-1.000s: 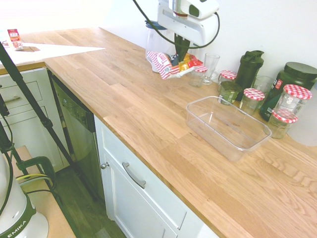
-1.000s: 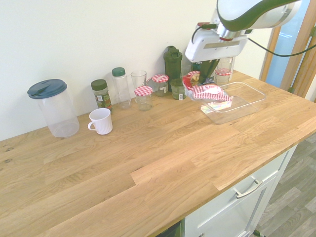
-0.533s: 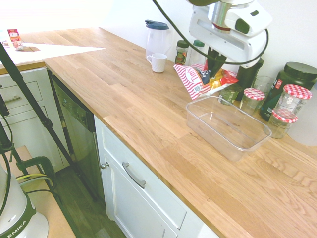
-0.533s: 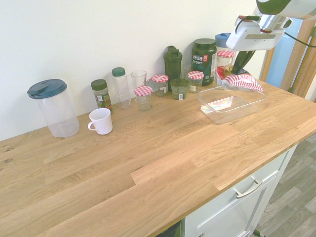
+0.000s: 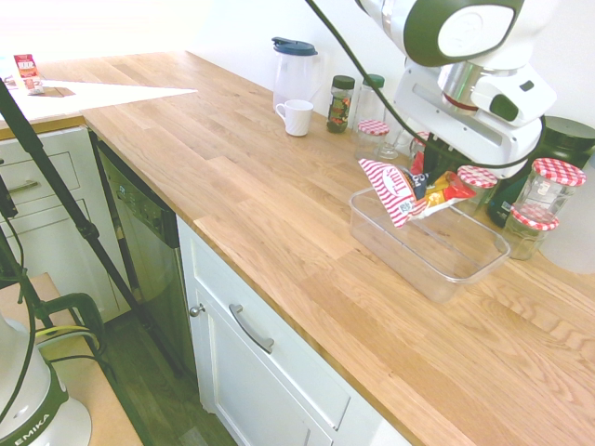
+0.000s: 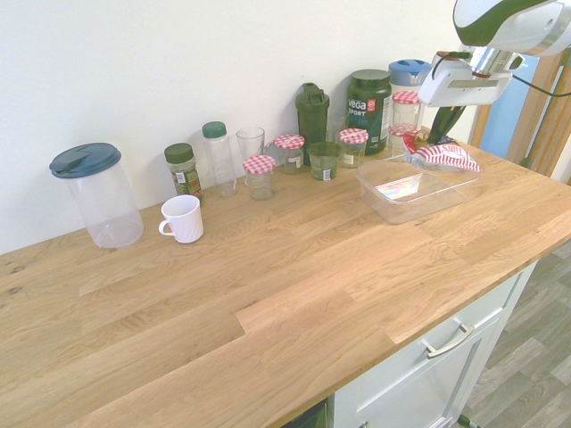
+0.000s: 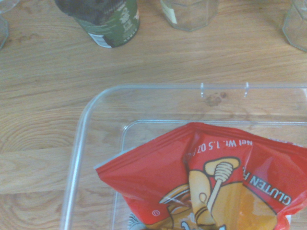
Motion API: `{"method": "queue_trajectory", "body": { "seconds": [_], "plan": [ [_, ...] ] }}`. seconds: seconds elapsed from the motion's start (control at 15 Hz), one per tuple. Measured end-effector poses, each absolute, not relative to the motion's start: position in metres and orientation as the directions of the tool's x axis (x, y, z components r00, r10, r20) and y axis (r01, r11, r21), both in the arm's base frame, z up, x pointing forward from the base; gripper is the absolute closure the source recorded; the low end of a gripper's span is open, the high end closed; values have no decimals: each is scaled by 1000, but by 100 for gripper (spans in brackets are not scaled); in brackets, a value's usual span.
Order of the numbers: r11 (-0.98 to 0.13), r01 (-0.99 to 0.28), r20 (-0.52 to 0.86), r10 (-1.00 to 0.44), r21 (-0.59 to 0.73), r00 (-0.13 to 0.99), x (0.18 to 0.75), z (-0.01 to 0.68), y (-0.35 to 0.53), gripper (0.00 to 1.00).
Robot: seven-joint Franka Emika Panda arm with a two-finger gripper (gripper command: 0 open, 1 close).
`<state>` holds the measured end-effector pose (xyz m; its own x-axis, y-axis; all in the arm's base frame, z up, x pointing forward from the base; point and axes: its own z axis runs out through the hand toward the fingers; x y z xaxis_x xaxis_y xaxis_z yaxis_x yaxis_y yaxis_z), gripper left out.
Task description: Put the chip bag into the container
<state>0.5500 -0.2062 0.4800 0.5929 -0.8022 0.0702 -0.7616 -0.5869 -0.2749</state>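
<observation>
From the drawer side, the arm [image 5: 465, 102] hides part of the big dark tub [image 5: 569, 139]. Up close, the chip bag [image 7: 206, 177] runs off the edge, as does the clear container [image 7: 79, 158], and the green cup's [image 7: 112, 28] top blurs.

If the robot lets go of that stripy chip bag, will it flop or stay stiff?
The chip bag would probably crinkle and give a little, since its wrapper looks thin and creased. It's likely light, as the gripper holds it up by pinching its middle.
</observation>
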Motion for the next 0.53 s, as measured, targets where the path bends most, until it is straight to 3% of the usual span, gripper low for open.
{"method": "queue_trajectory", "body": {
  "seconds": [0.53],
  "plan": [
    [-584, -778, 53, -806, -231, 590, 578, 432, -215, 100]
  ]
}}
